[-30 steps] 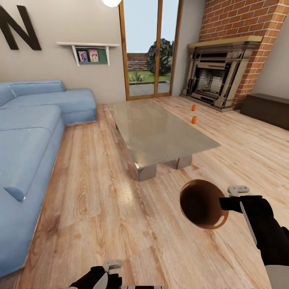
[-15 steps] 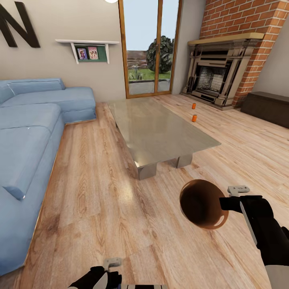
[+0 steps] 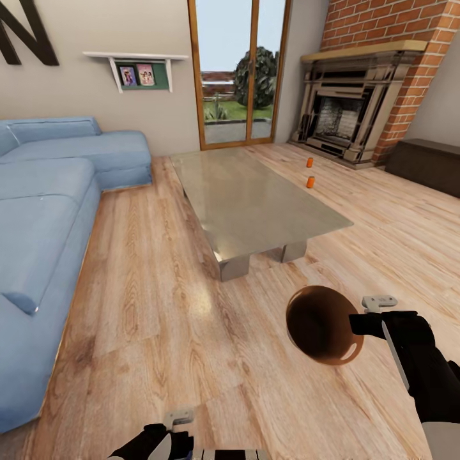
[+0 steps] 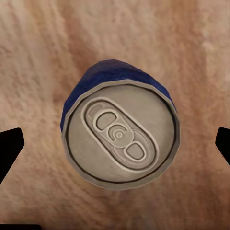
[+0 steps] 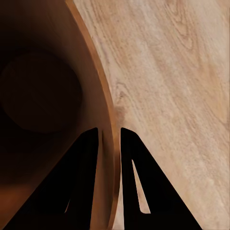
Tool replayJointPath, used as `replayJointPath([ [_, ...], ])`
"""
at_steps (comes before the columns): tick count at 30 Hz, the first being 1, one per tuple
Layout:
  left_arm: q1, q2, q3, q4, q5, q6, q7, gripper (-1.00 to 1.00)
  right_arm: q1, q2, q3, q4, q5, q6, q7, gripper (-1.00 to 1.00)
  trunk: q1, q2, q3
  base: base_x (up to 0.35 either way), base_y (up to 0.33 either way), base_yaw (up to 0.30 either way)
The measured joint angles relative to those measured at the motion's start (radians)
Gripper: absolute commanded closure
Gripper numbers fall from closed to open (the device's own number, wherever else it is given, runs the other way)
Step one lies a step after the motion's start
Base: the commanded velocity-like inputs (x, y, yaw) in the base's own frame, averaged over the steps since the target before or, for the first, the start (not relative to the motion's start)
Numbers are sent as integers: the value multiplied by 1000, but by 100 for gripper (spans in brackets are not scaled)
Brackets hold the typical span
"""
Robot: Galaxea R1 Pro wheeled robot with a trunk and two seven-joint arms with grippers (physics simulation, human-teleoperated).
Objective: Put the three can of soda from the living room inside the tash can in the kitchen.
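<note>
Two cans of soda (image 3: 310,182) are standing on the floor beyond the glass desk (image 3: 255,204) in our head view, while our right gripper (image 3: 358,322) is carrying the trash can (image 3: 322,326). Our left wrist view is showing a blue can (image 4: 120,132) between wide-apart fingers (image 4: 9,151). Our right wrist view is showing the gripper (image 5: 109,139) pinching the bin's rim.

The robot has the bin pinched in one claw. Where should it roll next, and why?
Probably forward and right around the glass table, toward the two orange cans on the floor by the fireplace. The right claw already pinches the bin's rim, and those cans look too far to reach.
</note>
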Motion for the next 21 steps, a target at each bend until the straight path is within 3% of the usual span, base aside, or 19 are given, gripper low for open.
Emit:
replayJointPath([
  [3, 0, 0, 0, 0, 1, 0, 0, -100, 0, 0, 0, 0, 0, 0, 0, 100, 1, -1, -12, 0, 0, 0],
  [21, 0, 0, 0, -3, 1, -2, 0, -100, 0, 0, 0, 0, -1, 0, 0, 100, 1, -1, -12, 0, 0, 0],
])
